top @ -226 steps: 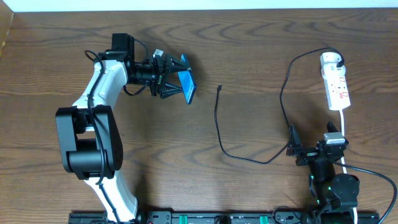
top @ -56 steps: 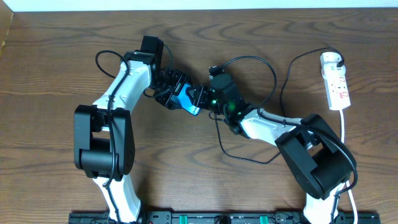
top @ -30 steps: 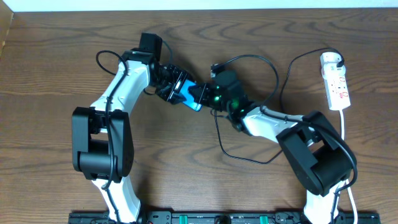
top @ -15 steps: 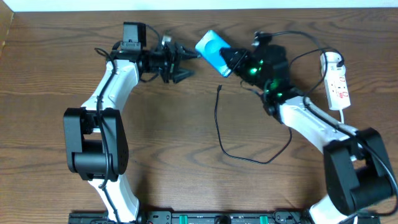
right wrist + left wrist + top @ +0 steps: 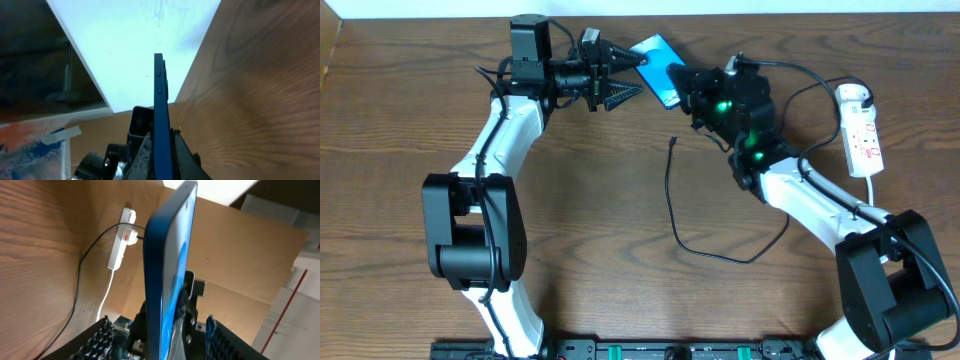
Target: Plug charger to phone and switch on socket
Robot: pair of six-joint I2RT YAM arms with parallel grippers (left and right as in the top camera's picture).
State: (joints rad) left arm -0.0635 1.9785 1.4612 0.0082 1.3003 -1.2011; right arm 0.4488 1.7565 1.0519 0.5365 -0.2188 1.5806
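In the overhead view the phone (image 5: 657,69), blue-screened, hangs above the back of the table with my right gripper (image 5: 685,82) shut on its right end. The right wrist view shows the phone (image 5: 160,90) edge-on, both fingers of the right gripper (image 5: 162,142) pressed against it. My left gripper (image 5: 639,76) is open around the phone's left end. In the left wrist view the phone (image 5: 167,265) stands between the fingers of the left gripper (image 5: 157,327) with gaps on both sides. The charger (image 5: 670,205) lies loose on the table. Its black tip (image 5: 673,141) is free. The socket (image 5: 860,132) lies at the right.
The socket's white cord (image 5: 873,200) runs down the right side to the front edge. A white wall strip (image 5: 640,7) borders the table's back edge, close behind the phone. The left wrist view also shows the socket (image 5: 122,237) and the black cable (image 5: 80,280).
The phone passed from my left gripper to my right, which carried it up to the back of the table. My left gripper closed a little and moved right so its fingers flank the phone's end.
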